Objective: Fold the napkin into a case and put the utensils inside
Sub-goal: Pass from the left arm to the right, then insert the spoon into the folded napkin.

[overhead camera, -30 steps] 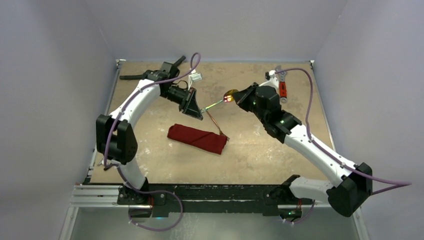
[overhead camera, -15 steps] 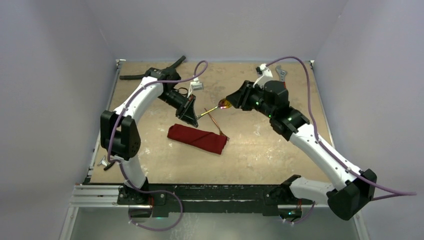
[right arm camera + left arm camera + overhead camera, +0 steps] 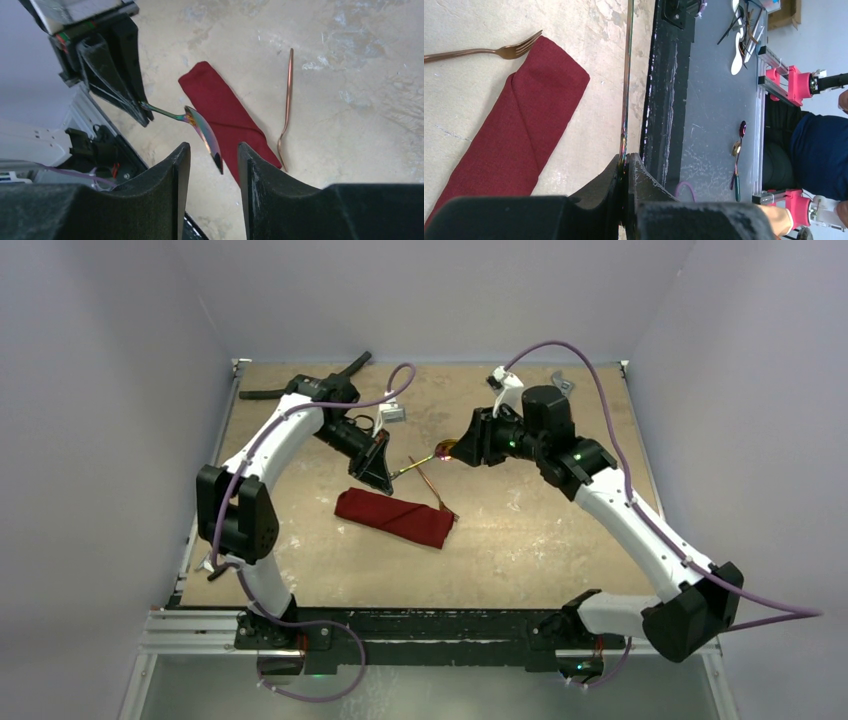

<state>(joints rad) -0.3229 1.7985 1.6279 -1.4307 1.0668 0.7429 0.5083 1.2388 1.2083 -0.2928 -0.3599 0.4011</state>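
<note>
- Top external: napkin [image 3: 395, 517] is laid mid-counter [image 3: 540, 530], well apart from every edge.
- Left pincer [image 3: 625, 167] is pinched on the spoon [image 3: 628, 75], handle end hidden; right pincer [image 3: 214, 150] is held spread.

Your left gripper [image 3: 625, 162] sits at 6 o'clock, jaws pinched tight on a thin iridescent utensil handle [image 3: 626, 90] that runs straight to 12. The folded napkin [image 3: 519, 125] lies flat on the table [image 3: 589, 30], slanting from 7 up toward 11. A copper fork [image 3: 499, 51] lies at 10, tines right at the napkin's top end. A black rail [image 3: 666, 100] is just right of the handle.
</note>
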